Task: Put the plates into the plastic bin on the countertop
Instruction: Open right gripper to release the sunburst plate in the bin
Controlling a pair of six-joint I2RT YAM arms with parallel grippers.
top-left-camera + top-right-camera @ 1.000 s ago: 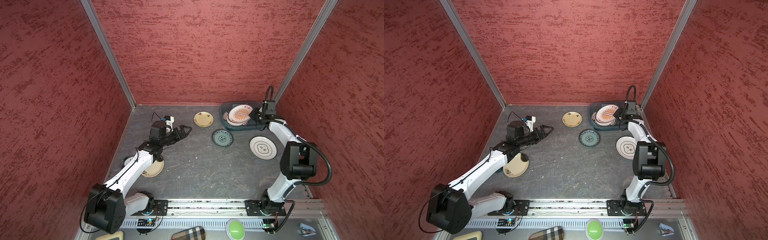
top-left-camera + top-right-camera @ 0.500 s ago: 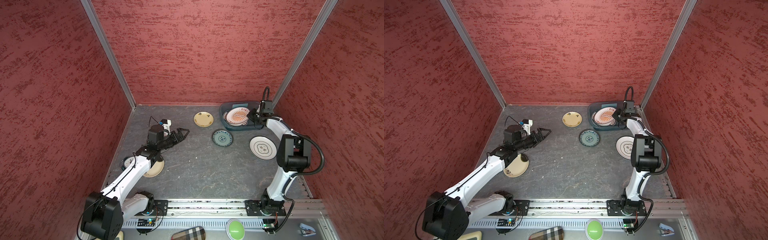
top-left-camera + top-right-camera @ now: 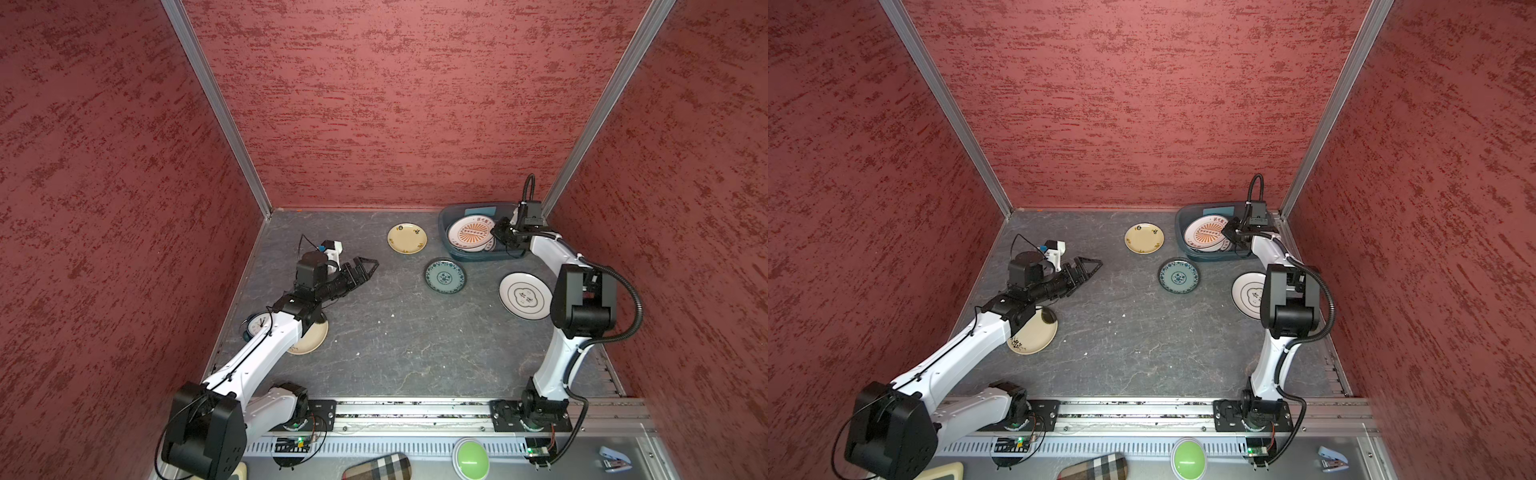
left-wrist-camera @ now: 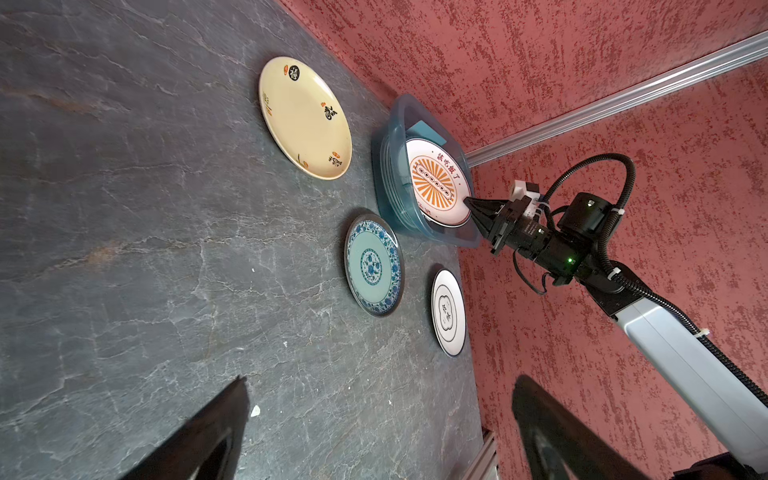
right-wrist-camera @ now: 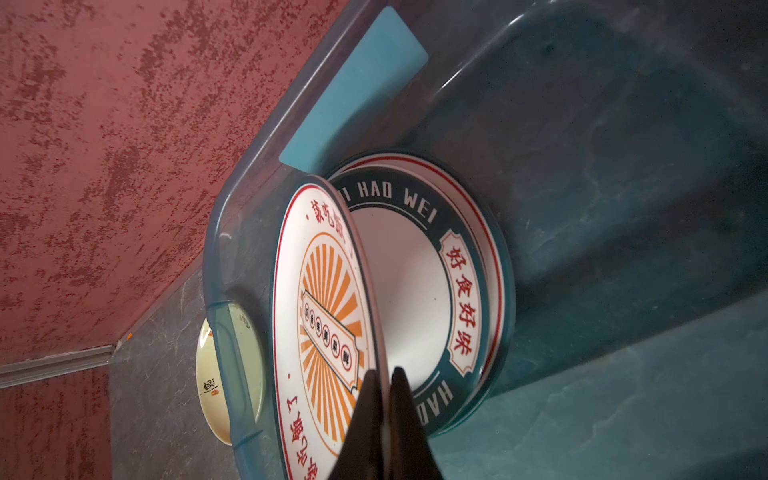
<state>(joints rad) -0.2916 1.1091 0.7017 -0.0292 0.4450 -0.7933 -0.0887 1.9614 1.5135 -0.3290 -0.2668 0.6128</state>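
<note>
The plastic bin stands in the back right corner of the countertop. My right gripper is shut on the rim of a sunburst plate, held tilted inside the bin over a teal-rimmed plate. Both top views show this plate in the bin. My left gripper hangs open and empty over the left of the countertop. Loose on the countertop lie a cream plate, a teal patterned plate and a white quatrefoil plate. Another cream plate lies partly under my left arm.
Red walls close in the back and both sides. A small round clock lies half hidden by the left arm at the left wall. In front run the arms' base rail and a ledge with a green button.
My right gripper has carried the sunburst plate a little further left into the bin. The left arm has drawn back slightly, its gripper still open.
</note>
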